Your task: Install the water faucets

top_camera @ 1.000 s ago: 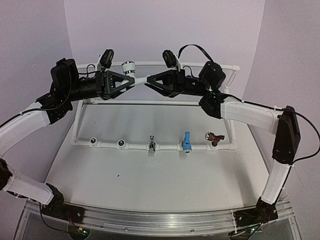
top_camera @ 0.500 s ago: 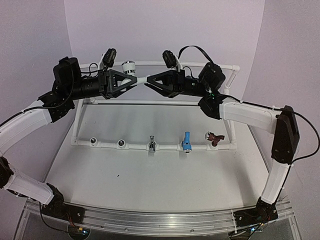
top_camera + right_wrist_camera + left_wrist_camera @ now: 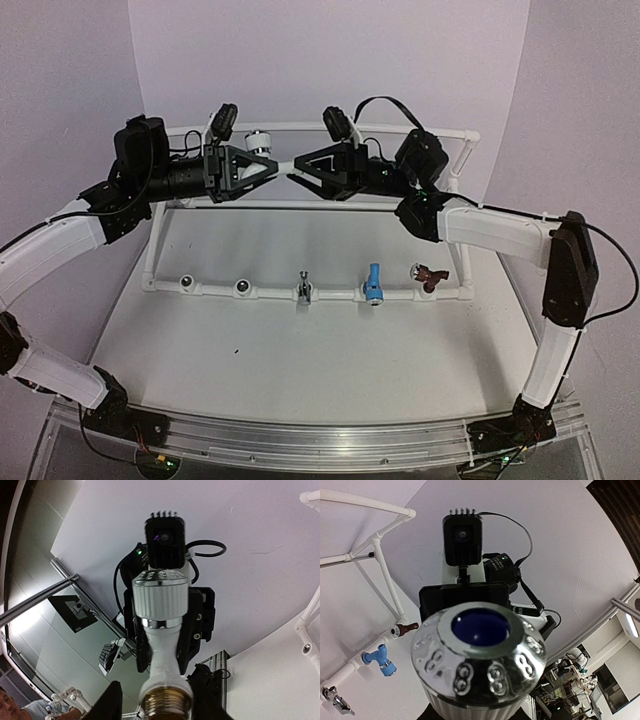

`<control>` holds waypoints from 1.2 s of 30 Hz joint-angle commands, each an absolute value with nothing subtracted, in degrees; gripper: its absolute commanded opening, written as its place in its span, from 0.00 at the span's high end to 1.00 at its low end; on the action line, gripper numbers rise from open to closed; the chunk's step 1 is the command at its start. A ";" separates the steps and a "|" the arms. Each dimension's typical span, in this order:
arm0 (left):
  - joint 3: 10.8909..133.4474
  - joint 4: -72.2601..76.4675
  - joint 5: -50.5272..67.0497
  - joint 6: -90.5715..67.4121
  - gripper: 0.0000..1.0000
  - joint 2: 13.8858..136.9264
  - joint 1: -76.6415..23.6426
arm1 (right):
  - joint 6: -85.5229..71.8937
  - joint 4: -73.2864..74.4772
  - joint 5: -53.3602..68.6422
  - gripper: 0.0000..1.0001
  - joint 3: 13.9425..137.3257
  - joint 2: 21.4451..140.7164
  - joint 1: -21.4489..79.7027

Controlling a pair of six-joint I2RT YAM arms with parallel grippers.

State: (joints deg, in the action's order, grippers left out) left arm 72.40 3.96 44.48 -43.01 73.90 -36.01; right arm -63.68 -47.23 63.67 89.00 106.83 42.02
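Note:
The white faucet (image 3: 262,143), with a ribbed knob and chrome cap, hangs in mid-air between both grippers above the back of the table. My left gripper (image 3: 271,165) is shut on its white neck; its black fingers (image 3: 194,630) pinch the neck in the right wrist view. My right gripper (image 3: 294,165) faces it tip to tip. Its jaws stand either side of the brass threaded end (image 3: 166,702) with a gap on one side. The knob's blue-centred cap (image 3: 480,627) fills the left wrist view and hides the left jaws. Chrome (image 3: 305,290), light blue (image 3: 373,282) and reddish-brown (image 3: 430,274) faucets sit in the front pipe.
The white PVC pipe frame (image 3: 300,127) stands on the table, its front rail (image 3: 270,291) bearing two open round sockets (image 3: 185,283) at the left. The back rail lies just behind the grippers. The purple backdrop walls close in on three sides.
The left arm has shifted a little to the right and the two grippers have drawn slightly closer, with the faucet's knob a touch lower. The installed faucets have not moved.

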 commanded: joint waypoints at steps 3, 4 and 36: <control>75.11 -13.19 31.21 -38.52 1.00 68.96 -36.04 | -57.71 -48.37 65.70 0.21 86.51 104.19 36.98; 75.45 -16.40 28.71 -37.92 1.00 68.25 -36.04 | -53.45 -43.19 64.74 0.18 86.94 103.56 35.63; 75.32 -42.44 6.74 -41.88 1.00 67.92 -35.95 | 37.49 43.77 0.95 0.02 79.70 90.29 32.26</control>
